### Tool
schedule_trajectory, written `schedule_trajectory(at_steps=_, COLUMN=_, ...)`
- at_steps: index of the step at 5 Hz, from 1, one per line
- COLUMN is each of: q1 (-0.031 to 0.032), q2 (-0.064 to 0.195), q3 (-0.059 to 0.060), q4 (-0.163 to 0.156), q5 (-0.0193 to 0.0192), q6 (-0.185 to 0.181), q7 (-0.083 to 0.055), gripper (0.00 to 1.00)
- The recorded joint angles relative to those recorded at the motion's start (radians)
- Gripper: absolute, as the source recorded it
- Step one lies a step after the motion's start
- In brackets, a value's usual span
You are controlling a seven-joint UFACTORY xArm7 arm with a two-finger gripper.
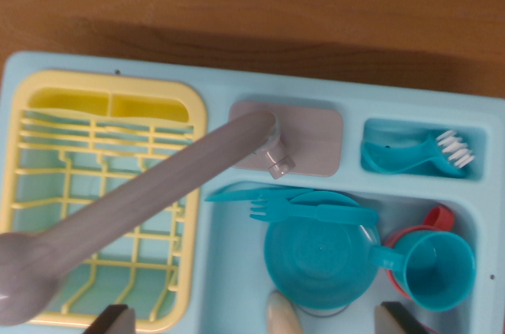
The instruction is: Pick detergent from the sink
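A pale cream rounded object (282, 315), which looks like the top of the detergent bottle, lies in the sink basin (233, 271) at the bottom edge of the wrist view, mostly cut off. It touches the lower rim of a teal bowl (319, 259). My gripper (256, 321) is open above the basin. Only its two dark fingertips show, one at the lower left (110, 320) over the rack and one at the lower right (402, 318). The cream object sits between them, nearer the middle.
A teal fork (304, 209) and knife lie across the bowl. A teal cup (434, 269) and a red cup (439, 218) stand at the basin's right. The grey faucet (158, 192) slants over the yellow dish rack (102, 192). A teal brush (418, 154) fills a small compartment.
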Motion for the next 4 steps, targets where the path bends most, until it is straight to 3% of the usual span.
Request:
schedule_trajectory(at_steps=1, q1=0.0000, q2=0.000, q3=0.000, q4=0.000, q5=0.0000, q6=0.000, q7=0.000, gripper=0.00)
schedule_trajectory(at_steps=2, q1=-0.0022, q2=0.005, q3=-0.005, q4=-0.043, q5=0.0004, q6=-0.040, q7=-0.021, gripper=0.00)
schedule_trajectory(at_steps=3, q1=-0.0022, q2=0.005, q3=-0.005, q4=-0.043, q5=0.0004, q6=-0.040, q7=-0.021, gripper=0.00)
schedule_trajectory(at_steps=4, q1=-0.0046, q2=0.011, q3=-0.011, q4=-0.088, q5=0.0007, q6=-0.082, q7=-0.043, gripper=0.00)
